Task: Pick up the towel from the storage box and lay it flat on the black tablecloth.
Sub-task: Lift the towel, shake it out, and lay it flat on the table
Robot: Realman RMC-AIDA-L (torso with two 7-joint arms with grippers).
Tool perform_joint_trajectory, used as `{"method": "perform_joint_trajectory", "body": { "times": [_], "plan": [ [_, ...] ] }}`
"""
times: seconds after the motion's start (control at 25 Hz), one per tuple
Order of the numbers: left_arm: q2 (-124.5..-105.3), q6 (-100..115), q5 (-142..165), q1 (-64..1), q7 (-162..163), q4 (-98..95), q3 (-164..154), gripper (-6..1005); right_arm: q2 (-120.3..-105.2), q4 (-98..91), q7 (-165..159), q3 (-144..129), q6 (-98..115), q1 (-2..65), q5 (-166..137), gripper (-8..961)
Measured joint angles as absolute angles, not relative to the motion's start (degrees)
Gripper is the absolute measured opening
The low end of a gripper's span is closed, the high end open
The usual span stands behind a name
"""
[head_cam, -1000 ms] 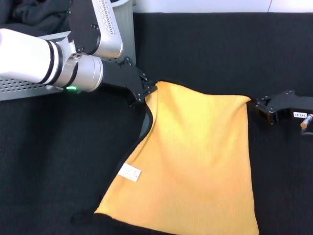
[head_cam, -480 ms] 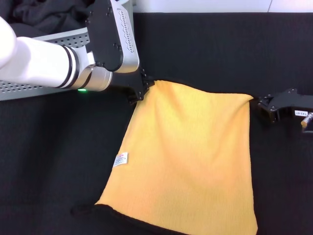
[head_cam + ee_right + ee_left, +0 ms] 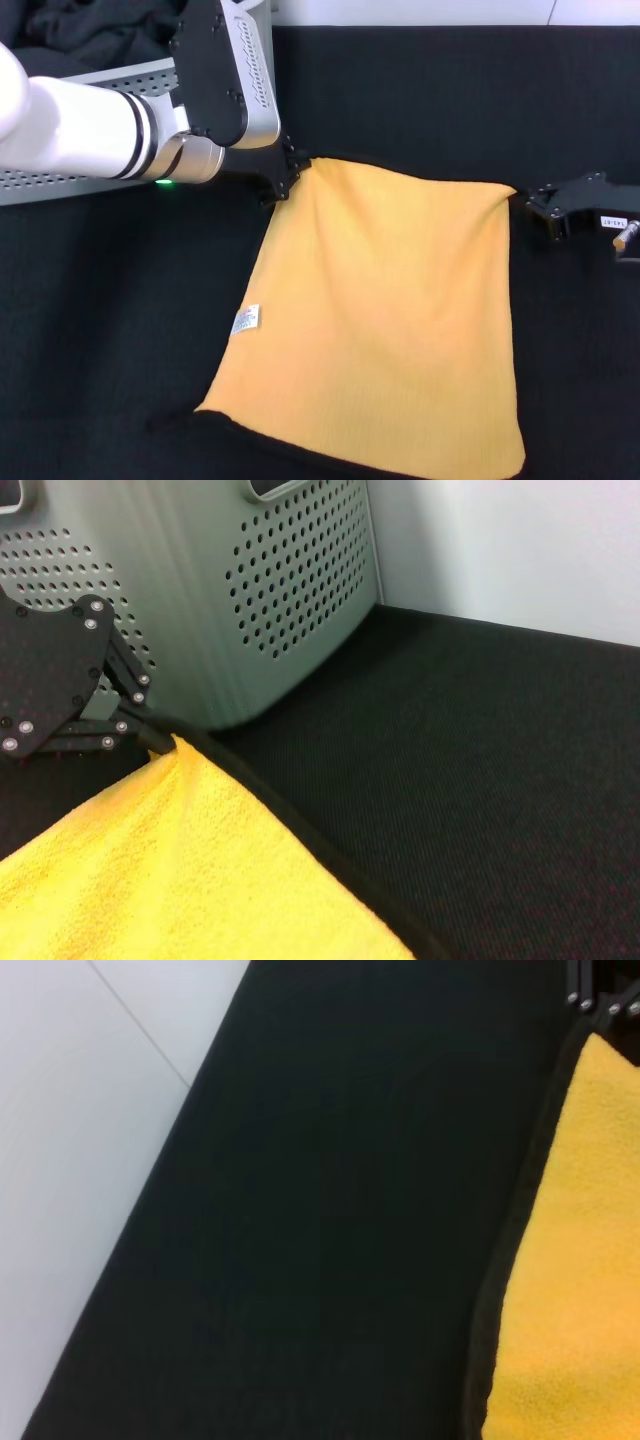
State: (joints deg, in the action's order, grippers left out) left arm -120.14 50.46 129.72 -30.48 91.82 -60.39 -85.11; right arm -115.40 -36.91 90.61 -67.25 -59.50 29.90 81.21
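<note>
Black tablecloth (image 3: 420,100) filled most of the bench, with the storage box (image 3: 110,110) at its far left corner. I held the towel (image 3: 390,320) out of the box, yellow side up, my left gripper (image 3: 288,172) clamped on one far corner and my right gripper (image 3: 530,207) apparently pinching the other. Since a second before, my left arm had carried its corner outward, so the folded left edge opened and the grey reverse vanished. By my reckoning it was nearly flat and ready for release.
</note>
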Motion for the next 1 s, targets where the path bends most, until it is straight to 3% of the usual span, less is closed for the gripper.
{"method": "perform_joint_trajectory", "body": {
  "times": [0.52, 0.68, 1.0],
  "plan": [
    [-120.25, 46.4, 129.8, -29.2, 91.0, -58.6, -85.9, 32, -115.44, -36.7, 88.1, -67.8, -58.8, 31.3, 79.9, 63],
    [-120.21, 46.0, 129.8, -29.1, 92.1, -58.3, -85.9, 118, -115.5, -36.9, 88.1, -67.8, -58.7, 31.1, 79.8, 64],
    [-120.23, 46.1, 129.6, -26.3, 92.9, -60.8, -86.0, 409, -115.36, -37.7, 88.0, -67.2, -58.8, 30.4, 79.8, 388]
  ]
}}
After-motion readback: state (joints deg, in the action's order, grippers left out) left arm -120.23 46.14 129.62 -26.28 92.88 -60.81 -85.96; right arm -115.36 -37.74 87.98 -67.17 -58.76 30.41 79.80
